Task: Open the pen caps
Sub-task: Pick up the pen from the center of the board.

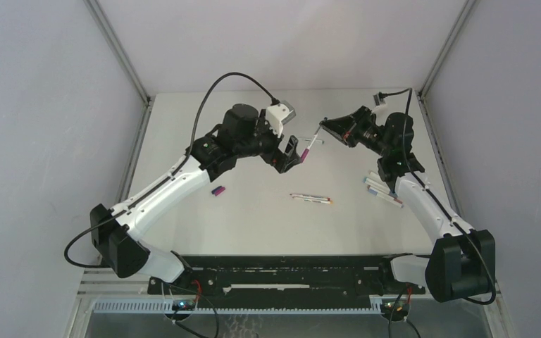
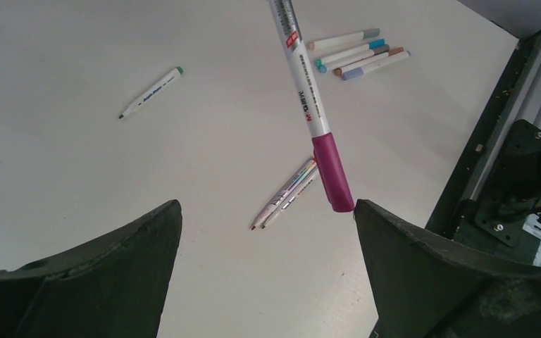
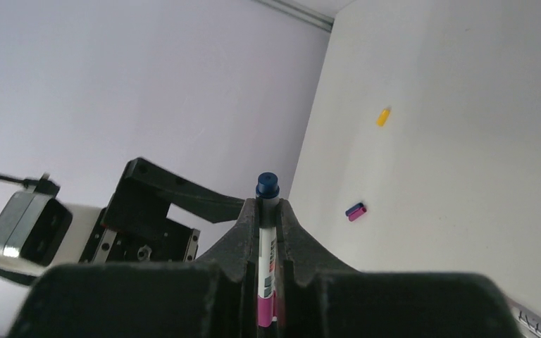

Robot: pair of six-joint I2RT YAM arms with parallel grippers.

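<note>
Between the jaws of the empty, wide-open left gripper (image 2: 268, 211), centre the magenta cap (image 2: 332, 172) before closing; the right gripper (image 3: 268, 209) clamps the pen (image 2: 300, 77).

Robot lab / test cell, not a home or shop. Evidence: 2 white-and-black robot arms, left arm (image 1: 162, 193) & right arm (image 1: 426, 208), fixed at a black metal rail (image 1: 289, 271) on the near edge of a plain white table (image 1: 253, 229). The table is boxed in by bare grey walls (image 1: 35, 105) w/ metal corner strips (image 1: 117, 49). Loose black cable (image 1: 234, 74) loops over the left arm, w/ a small camera (image 1: 283, 113) on its wrist. Slotted wire duct (image 1: 253, 308) sits below the rail. A few pens (image 1: 382, 189) lie on the table.
</note>
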